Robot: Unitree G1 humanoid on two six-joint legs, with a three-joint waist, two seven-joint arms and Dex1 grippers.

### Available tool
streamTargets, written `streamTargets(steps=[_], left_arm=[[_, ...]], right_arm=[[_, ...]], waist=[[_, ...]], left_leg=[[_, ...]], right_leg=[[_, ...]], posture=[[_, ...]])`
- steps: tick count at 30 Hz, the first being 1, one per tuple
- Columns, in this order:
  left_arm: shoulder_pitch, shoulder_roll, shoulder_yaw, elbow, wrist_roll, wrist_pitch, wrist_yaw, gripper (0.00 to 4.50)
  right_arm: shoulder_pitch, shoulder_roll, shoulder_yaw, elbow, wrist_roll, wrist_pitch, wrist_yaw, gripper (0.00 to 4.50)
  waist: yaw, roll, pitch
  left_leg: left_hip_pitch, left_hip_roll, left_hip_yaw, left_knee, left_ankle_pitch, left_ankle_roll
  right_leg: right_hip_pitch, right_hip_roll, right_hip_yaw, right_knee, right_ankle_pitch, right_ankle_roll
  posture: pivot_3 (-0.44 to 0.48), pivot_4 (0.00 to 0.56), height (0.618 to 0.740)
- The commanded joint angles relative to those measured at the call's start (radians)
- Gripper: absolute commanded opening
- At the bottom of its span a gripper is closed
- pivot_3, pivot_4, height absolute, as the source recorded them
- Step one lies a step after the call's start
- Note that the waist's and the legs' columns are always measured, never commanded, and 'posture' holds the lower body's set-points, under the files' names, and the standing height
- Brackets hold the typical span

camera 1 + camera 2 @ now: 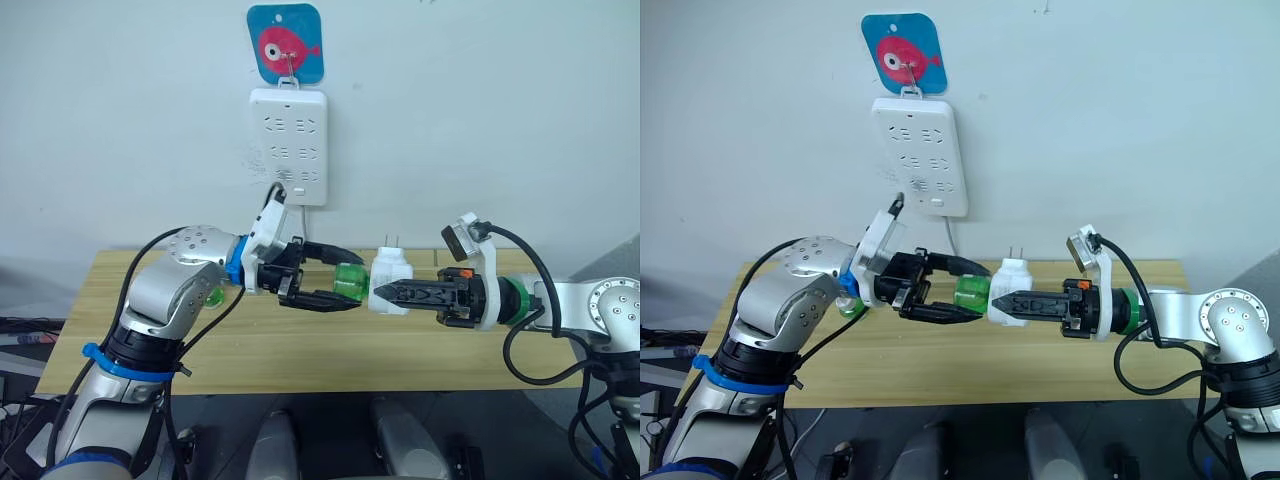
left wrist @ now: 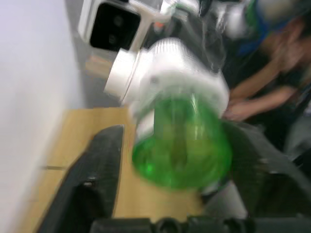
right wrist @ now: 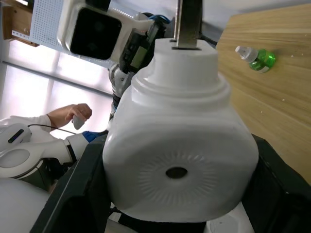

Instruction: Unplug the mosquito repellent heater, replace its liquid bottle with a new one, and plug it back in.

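My right gripper is shut on the white mosquito repellent heater, held above the table with its two prongs pointing up. In the right wrist view the heater shows its dark vent hole between the black fingers. A green liquid bottle sticks out of the heater toward my left gripper. That gripper's fingers stand open on either side of the bottle, with a small gap showing. Another green bottle with a white cap stands on the table.
A white power strip hangs on the wall under a blue fish hook, its sockets unoccupied. The wooden table runs below both arms. A person's hand shows in the background of the right wrist view.
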Motion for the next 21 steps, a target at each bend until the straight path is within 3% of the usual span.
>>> streamTargets(steps=[1, 6, 14, 17, 21], left_arm=[[0.043, -0.015, 0.032, 0.022, 0.076, -0.273, -0.058, 4.39], [0.085, -0.086, 0.078, 0.045, 0.115, -0.526, -0.012, 4.43], [0.095, -0.101, 0.067, 0.032, 0.109, -0.583, 0.003, 4.43], [0.097, -0.093, 0.058, 0.024, 0.090, -0.565, -0.013, 3.88], [0.090, -0.073, 0.045, 0.011, 0.075, -0.513, -0.029, 2.64]], right_arm=[[0.003, -0.001, -0.038, -0.044, 0.036, -0.011, 0.019, 3.03], [-0.002, 0.004, -0.041, -0.038, 0.036, -0.020, -0.001, 3.03], [-0.017, 0.003, -0.035, -0.037, 0.036, -0.018, -0.006, 3.03], [-0.017, 0.005, -0.035, -0.036, 0.036, -0.021, -0.011, 3.03], [-0.018, 0.009, -0.035, -0.038, 0.036, -0.023, -0.016, 3.03]], waist=[[0.001, 0.000, 0.000], [0.013, 0.000, 0.000], [0.021, 0.000, 0.000], [0.020, 0.000, 0.000], [0.020, 0.000, 0.000]], left_leg=[[0.000, 0.000, 0.000, 0.000, 0.000, 0.000], [-0.001, 0.000, 0.000, 0.000, 0.000, 0.000], [-0.001, 0.000, 0.000, 0.001, 0.000, 0.000], [-0.001, 0.000, -0.001, 0.001, 0.000, 0.000], [-0.002, 0.000, -0.001, 0.001, 0.000, 0.000]], right_leg=[[0.000, 0.000, 0.000, 0.000, 0.000, 0.000], [0.000, 0.000, 0.000, -0.001, 0.002, -0.003], [0.000, 0.000, -0.001, -0.001, 0.002, -0.003], [0.000, 0.000, -0.001, -0.001, 0.002, -0.004], [0.000, 0.000, -0.001, -0.001, 0.002, -0.004]], posture=[[-0.180, 0.216, 0.725], [-0.173, 0.215, 0.725], [-0.172, 0.210, 0.725], [-0.172, 0.210, 0.725], [-0.172, 0.210, 0.725]])
